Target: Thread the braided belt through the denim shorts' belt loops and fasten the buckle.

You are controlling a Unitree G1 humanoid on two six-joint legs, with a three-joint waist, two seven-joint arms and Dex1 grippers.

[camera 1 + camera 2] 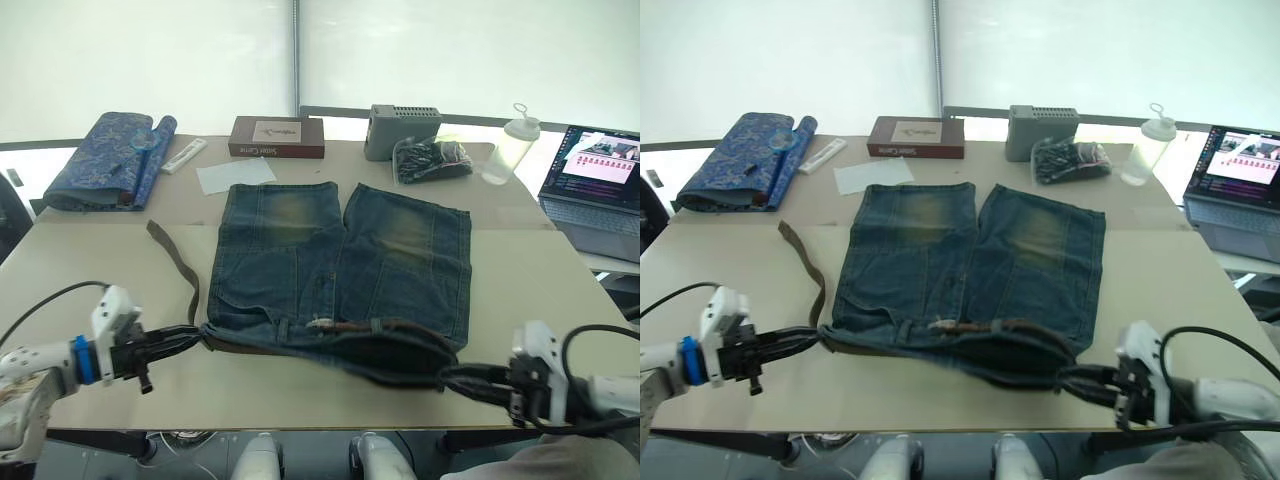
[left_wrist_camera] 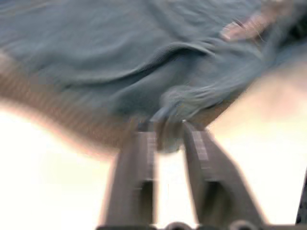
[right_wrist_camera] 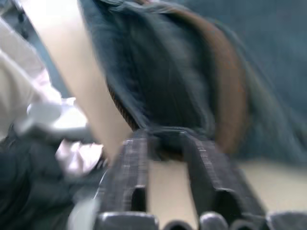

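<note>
At the near edge of the beige worktop (image 1: pixel 90 260), the faded blue denim shorts (image 1: pixel 340 270) lie flat, waistband toward the robot, legs pointing to the far edge. Left gripper (image 1: pixel 192 335) has its jaws clamped on the waistband's left corner; left wrist view shows a denim fold pinched between the fingers (image 2: pixel 139 158). Right gripper (image 1: pixel 452 378) is clamped on the waistband's right corner, waistband gaping open there. The dark brown braided belt (image 1: pixel 185 270) runs along the waistband, through at least one belt loop (image 1: pixel 376 325); its free tail curves off the left side toward the left edge. Buckle: can't make it out.
</note>
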